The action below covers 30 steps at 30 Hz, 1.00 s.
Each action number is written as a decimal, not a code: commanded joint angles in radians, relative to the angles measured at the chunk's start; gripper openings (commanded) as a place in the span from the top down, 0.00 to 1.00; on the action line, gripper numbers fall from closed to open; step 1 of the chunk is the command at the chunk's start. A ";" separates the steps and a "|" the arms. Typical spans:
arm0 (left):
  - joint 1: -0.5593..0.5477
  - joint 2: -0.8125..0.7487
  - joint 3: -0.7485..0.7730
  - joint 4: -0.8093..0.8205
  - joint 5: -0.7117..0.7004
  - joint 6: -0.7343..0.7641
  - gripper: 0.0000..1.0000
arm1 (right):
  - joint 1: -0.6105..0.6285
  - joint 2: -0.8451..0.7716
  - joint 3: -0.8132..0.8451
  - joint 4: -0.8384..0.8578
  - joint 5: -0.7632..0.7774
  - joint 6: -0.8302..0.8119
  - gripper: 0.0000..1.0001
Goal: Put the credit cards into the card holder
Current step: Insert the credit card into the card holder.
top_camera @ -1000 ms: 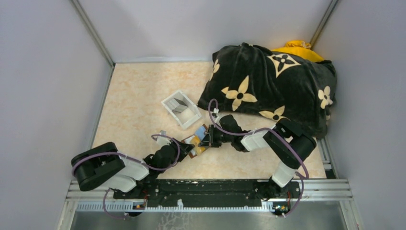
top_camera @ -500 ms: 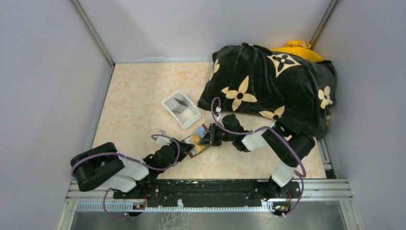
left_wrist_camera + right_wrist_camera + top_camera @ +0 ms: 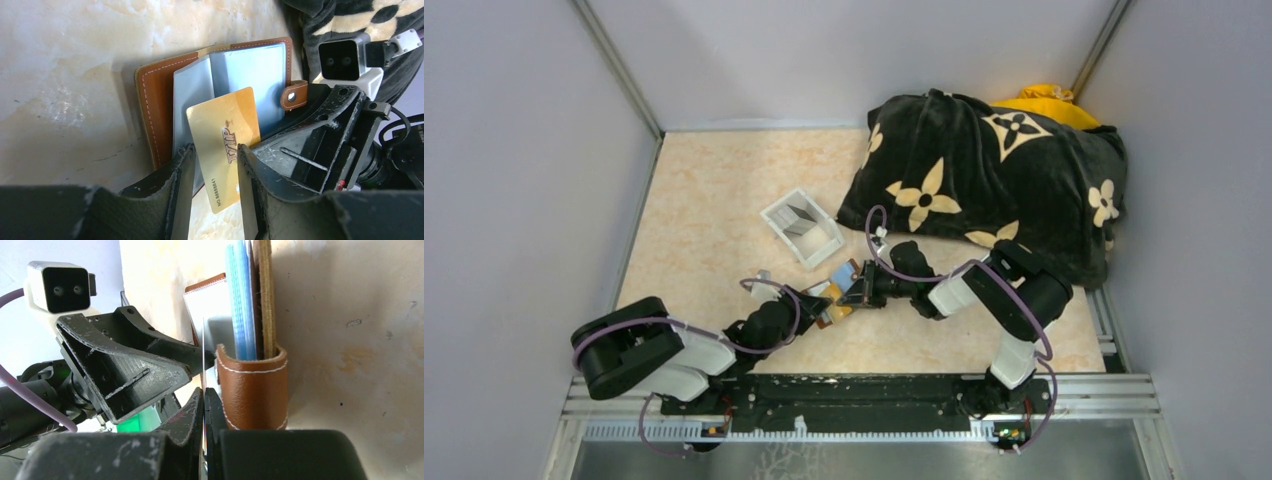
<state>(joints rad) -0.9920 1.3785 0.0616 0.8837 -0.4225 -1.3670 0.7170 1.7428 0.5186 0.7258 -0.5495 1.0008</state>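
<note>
Two grippers crowd one gold card [image 3: 222, 145] over the open card holder [image 3: 155, 100], and most of the risk comes from that crowding. The right gripper [image 3: 204, 391] is pinched fully closed on the card, which from its own wrist shows edge-on as a thin line running toward 12 o'clock; the left gripper [image 3: 216, 148] stands about half open astride the card's long edges, and whether its fingers press those edges I cannot tell. The holder lies open on the table [image 3: 714, 200] at about 5 o'clock from the clear tray [image 3: 782, 200], between the two wrists; its clear sleeves [image 3: 250, 65] sit at 12 o'clock from the card and its snap strap [image 3: 293, 95] at 2 o'clock. The card's leading end overlaps the sleeves, but no pocket mouth is visibly taking it, so a push could skate it over the plastic instead of into a slot. Nothing visibly pins the light holder, so the same push may simply shove it along the table; if both grippers bear on the card and move differently, it may bow or twist out of the thin pinch. The strap stands just beside the right fingertips at 3 o'clock and could snag them; the two sets of fingers are close enough to knock together.
</note>
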 commanded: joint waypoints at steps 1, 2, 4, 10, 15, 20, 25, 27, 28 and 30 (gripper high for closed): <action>0.006 0.004 0.016 0.033 -0.008 0.016 0.57 | -0.006 0.016 -0.004 0.113 -0.032 0.027 1.00; 0.007 0.005 0.016 0.034 -0.008 0.014 0.57 | -0.007 0.019 -0.005 0.123 -0.036 0.033 1.00; 0.008 0.010 0.016 0.041 -0.005 0.014 0.57 | -0.008 0.024 -0.006 0.141 -0.043 0.045 1.00; 0.010 0.029 0.008 0.075 0.003 0.002 0.57 | -0.014 0.033 -0.015 0.166 -0.049 0.058 1.00; 0.013 0.037 -0.003 0.114 0.002 -0.008 0.58 | -0.014 0.056 -0.022 0.205 -0.060 0.076 1.00; 0.015 0.053 -0.010 0.155 0.008 -0.008 0.59 | -0.014 0.067 -0.025 0.223 -0.057 0.086 1.00; 0.014 0.091 -0.025 0.223 0.014 -0.013 0.65 | -0.015 0.064 -0.027 0.213 -0.049 0.078 1.00; 0.015 0.113 -0.029 0.259 0.017 -0.014 0.69 | -0.014 0.065 -0.028 0.211 -0.046 0.078 1.00; 0.015 0.125 -0.031 0.279 0.020 -0.012 0.72 | -0.014 0.066 -0.028 0.210 -0.046 0.078 1.00; 0.016 0.150 -0.036 0.321 0.023 -0.012 0.78 | -0.015 0.067 -0.026 0.209 -0.045 0.076 1.00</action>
<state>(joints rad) -0.9787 1.4872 0.0391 1.0641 -0.4164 -1.3777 0.7063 1.8088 0.4969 0.8806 -0.5854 1.0843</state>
